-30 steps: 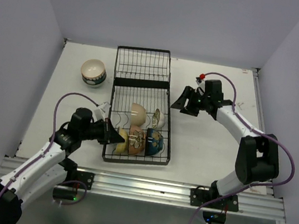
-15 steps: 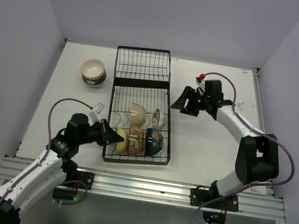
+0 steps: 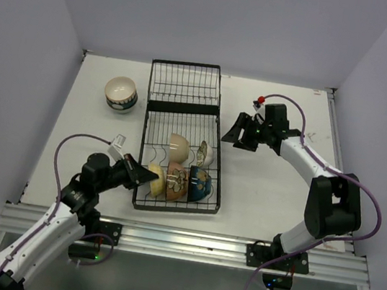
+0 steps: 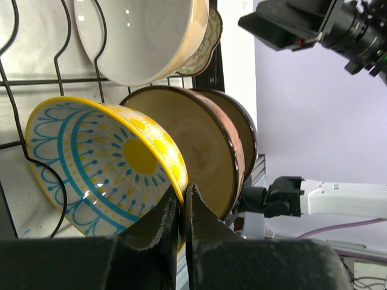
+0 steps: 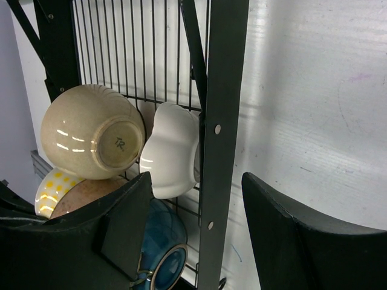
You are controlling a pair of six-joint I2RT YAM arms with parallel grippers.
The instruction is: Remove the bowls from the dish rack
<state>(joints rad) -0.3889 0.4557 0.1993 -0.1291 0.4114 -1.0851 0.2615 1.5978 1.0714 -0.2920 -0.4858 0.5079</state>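
Observation:
The black wire dish rack [image 3: 184,98] lies in the middle of the table. Its near section holds a yellow patterned bowl [image 3: 158,181], a brown bowl [image 3: 175,183], a blue bowl [image 3: 200,183], a cream bowl [image 3: 178,145] and a white scalloped bowl [image 3: 206,152], all on edge. My left gripper [image 4: 181,194] is shut on the rim of the yellow bowl [image 4: 103,169], with the brown bowl [image 4: 202,151] just behind it. My right gripper [image 5: 195,181] is open, its fingers just to the right of the rack's right side bar [image 5: 222,109] next to the white bowl [image 5: 172,151].
A patterned bowl [image 3: 121,93] stands upright on the table left of the rack's far section. The rack's far section holds no dishes. White walls close in the table on the left, back and right.
My left wrist has dropped back toward the near-left while its fingertips stay at the yellow bowl's rim. The right arm has not moved.

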